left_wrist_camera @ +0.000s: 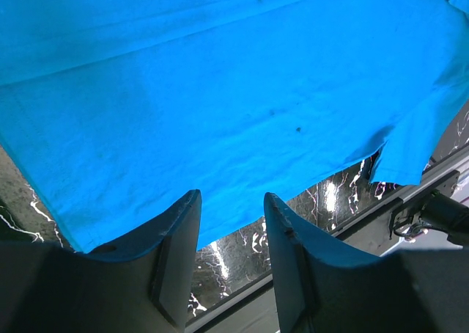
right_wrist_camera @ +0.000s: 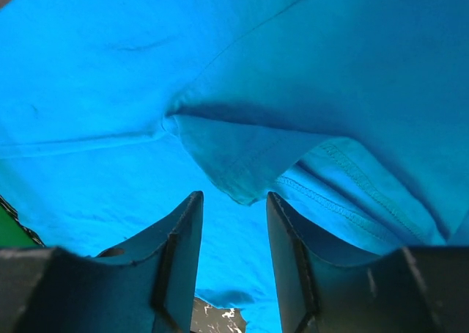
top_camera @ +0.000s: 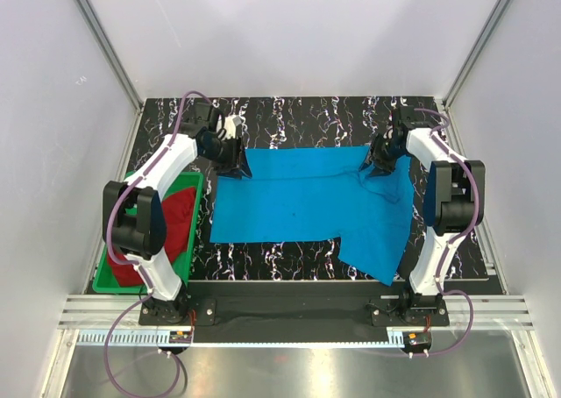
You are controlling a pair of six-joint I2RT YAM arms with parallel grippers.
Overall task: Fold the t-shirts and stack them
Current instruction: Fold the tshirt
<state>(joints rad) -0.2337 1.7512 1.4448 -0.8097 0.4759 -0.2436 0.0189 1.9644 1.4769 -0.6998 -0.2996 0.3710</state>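
Note:
A bright sky-blue t-shirt [top_camera: 298, 201] lies spread across the black marbled table, one sleeve hanging toward the near right edge. My left gripper [top_camera: 232, 157] is raised over its far left corner. In the left wrist view this gripper [left_wrist_camera: 231, 205] is open with nothing between its fingers, and the blue cloth [left_wrist_camera: 220, 91] lies just beyond the tips. My right gripper [top_camera: 379, 166] is at the shirt's far right end. It is open too [right_wrist_camera: 233, 201], and a folded point of the blue cloth [right_wrist_camera: 234, 172] hangs just ahead of its tips. The dark red t-shirt [top_camera: 175, 214] lies bunched in the bin.
A green plastic bin [top_camera: 105, 282] sits at the table's left edge beside the left arm. Bare marbled tabletop [top_camera: 289, 122] shows behind the shirt. White walls close in on three sides, and a metal rail [top_camera: 289, 315] runs along the near edge.

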